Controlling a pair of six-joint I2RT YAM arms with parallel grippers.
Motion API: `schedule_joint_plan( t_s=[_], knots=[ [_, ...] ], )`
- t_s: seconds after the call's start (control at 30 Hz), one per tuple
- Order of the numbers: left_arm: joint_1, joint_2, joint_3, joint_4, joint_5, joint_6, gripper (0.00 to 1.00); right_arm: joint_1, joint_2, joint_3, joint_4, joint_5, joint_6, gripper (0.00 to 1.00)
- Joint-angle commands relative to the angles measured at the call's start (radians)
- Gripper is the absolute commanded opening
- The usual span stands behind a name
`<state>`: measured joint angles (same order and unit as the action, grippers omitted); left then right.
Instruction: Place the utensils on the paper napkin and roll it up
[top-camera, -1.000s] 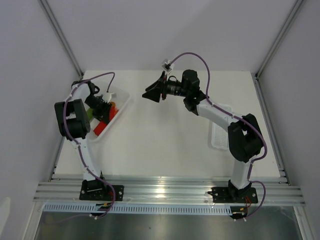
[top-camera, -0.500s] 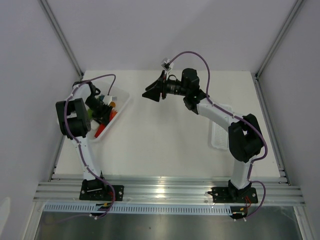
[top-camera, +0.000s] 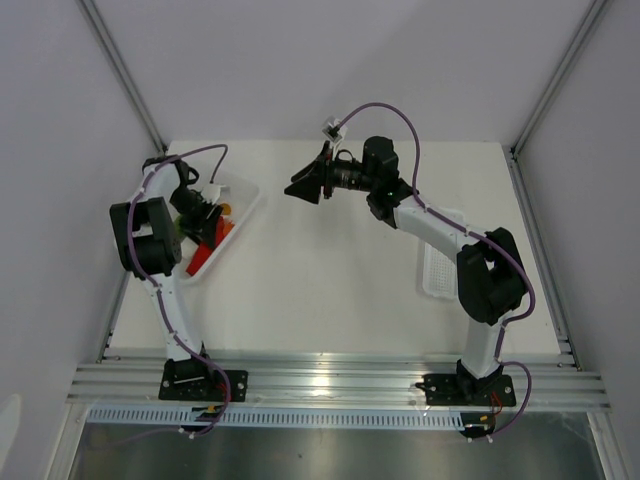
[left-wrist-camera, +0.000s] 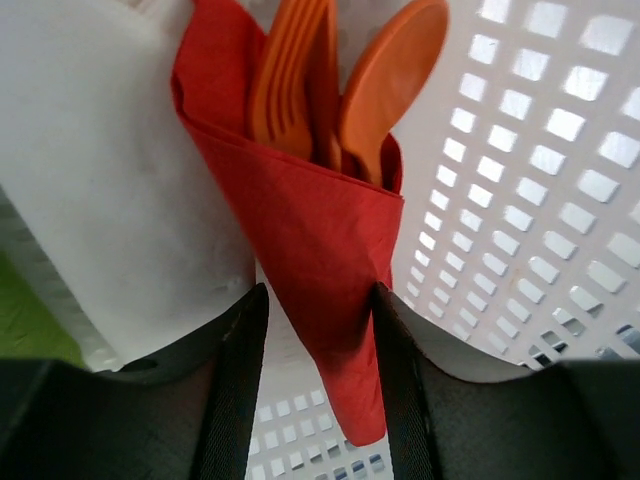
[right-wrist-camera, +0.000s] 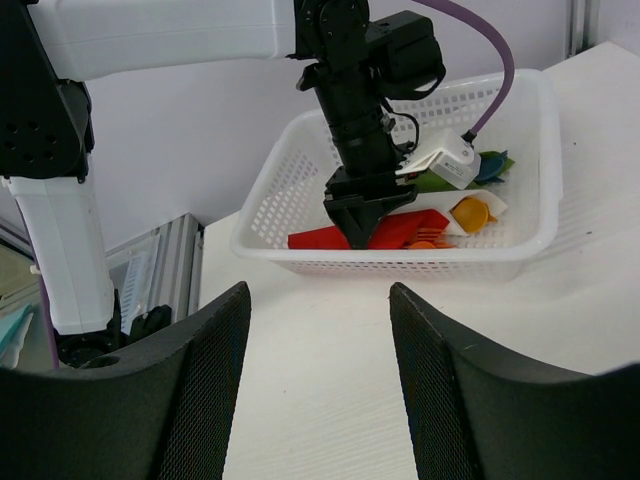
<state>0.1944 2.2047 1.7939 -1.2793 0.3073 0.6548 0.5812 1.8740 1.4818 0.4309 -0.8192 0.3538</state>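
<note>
The paper napkin (left-wrist-camera: 320, 260) is rolled into a narrow red cone, and the utensils (left-wrist-camera: 300, 80) stand out of its wide end: an orange fork (left-wrist-camera: 285, 70), an orange knife and an orange spoon (left-wrist-camera: 390, 70), side by side. The roll lies inside a white perforated basket (right-wrist-camera: 400, 265), on its floor, near the long wall on the side of the right wrist camera. The left claw (left-wrist-camera: 315, 300) reaches down into the basket, with 1 finger on each side of the thin end of the roll. The fingers (left-wrist-camera: 240, 380) look to be touching the paper, but I cannot tell if they press it or only stand against it. In the same basket, further from that camera, are a small orange piece (right-wrist-camera: 470, 213) and something green (right-wrist-camera: 438, 182). The basket sits at the far left of the white surface (right-wrist-camera: 520, 380). The right claw (right-wrist-camera: 318, 300) is lifted above the middle of the surface and turned toward the basket; its fingers are spread wide with nothing between them. A 2nd white tray (top-camera: 440, 270) lies at the right side, beside the right arm.
</note>
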Motion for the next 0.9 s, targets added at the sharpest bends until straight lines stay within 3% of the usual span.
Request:
schedule_joint_plan(
  t_s=[0.0, 0.23, 0.57, 0.67, 0.87],
  knots=[
    [-0.004, -0.065, 0.036, 0.026, -0.072, -0.009, 0.5, 0.003, -0.013, 0.044, 0.016, 0.002, -0.013, 0.61],
    [-0.004, -0.088, 0.084, 0.054, -0.099, -0.011, 0.53, 0.003, -0.018, 0.041, 0.006, 0.0, -0.012, 0.61],
    [-0.006, -0.114, 0.081, 0.026, -0.01, -0.009, 0.54, 0.005, -0.021, 0.04, 0.002, 0.0, -0.012, 0.61],
    [-0.006, -0.149, 0.084, 0.092, -0.057, -0.041, 0.5, 0.005, -0.022, 0.041, 0.0, 0.002, -0.012, 0.61],
    [-0.013, -0.247, 0.03, 0.159, 0.007, -0.026, 0.34, 0.006, -0.026, 0.038, -0.011, 0.003, -0.013, 0.61]
  ],
)
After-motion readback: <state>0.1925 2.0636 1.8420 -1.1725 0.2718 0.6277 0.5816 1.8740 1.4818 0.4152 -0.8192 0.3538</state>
